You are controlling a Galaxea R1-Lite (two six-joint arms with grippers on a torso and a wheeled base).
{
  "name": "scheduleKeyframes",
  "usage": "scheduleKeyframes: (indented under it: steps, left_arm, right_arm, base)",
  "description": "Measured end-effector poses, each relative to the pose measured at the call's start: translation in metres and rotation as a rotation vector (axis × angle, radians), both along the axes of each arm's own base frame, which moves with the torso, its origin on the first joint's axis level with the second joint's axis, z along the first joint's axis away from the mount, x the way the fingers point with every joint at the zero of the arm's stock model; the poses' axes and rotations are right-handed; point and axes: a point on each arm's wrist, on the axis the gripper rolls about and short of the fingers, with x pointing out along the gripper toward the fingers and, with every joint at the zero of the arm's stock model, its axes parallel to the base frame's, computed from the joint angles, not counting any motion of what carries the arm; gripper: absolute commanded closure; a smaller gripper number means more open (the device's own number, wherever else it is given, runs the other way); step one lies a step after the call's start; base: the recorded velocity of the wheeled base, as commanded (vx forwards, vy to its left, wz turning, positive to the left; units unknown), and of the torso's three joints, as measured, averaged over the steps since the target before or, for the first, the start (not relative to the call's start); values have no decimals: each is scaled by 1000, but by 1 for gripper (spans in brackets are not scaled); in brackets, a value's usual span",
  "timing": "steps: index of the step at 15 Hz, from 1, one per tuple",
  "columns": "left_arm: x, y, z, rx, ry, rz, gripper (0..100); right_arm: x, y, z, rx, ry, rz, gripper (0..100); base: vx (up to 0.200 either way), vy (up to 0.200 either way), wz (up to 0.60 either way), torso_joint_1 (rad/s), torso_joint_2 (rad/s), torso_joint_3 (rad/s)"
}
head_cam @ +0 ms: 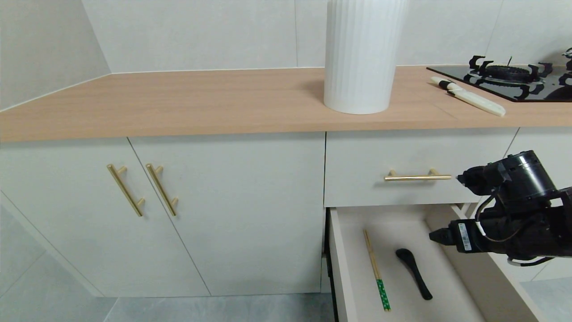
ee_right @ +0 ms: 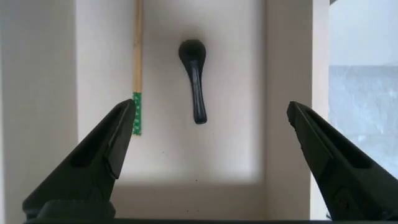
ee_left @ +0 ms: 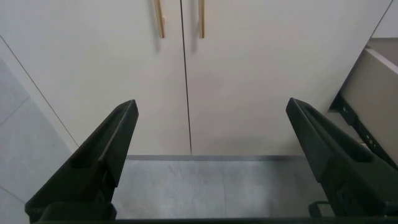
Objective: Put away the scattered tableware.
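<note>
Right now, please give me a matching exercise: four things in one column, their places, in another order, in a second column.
1. small black spoon
2. wooden chopsticks with green ends
3. tall white ribbed vase
4. cream-coloured knife

A. lying on the wooden countertop beside the black stove
B. in the open drawer, by its left wall
C. standing upright on the countertop
D. in the drawer, mid-floor

Pairs: 1-D, 2-B, 3-C, 4-A

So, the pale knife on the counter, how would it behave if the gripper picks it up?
The knife looks stiff and slim, so probably light. It lies flat on the countertop, so it should slide, not roll. Its smooth surface may slip when gripped.
</note>
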Motion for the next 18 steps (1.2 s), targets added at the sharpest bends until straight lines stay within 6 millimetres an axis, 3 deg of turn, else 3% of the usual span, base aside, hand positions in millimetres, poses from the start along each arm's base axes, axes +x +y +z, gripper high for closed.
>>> scheduleKeyframes:
  steps: [6, 11, 18]
  left_arm:
    - [0, 0, 0, 0, 0, 0, 0]
    - [0, 0, 0, 0, 0, 0, 0]
    - [0, 0, 0, 0, 0, 0, 0]
  right_arm:
    - [-24, 6, 15, -22, 54, 59, 0]
    - [-32, 13, 13, -47, 120, 103, 0]
    - [-31, 24, -4, -53, 272, 134, 0]
  base:
    - [-200, 0, 0, 2, 4, 2]
    - [0, 0, 0, 0, 0, 0]
    - [0, 0, 0, 0, 0, 0]
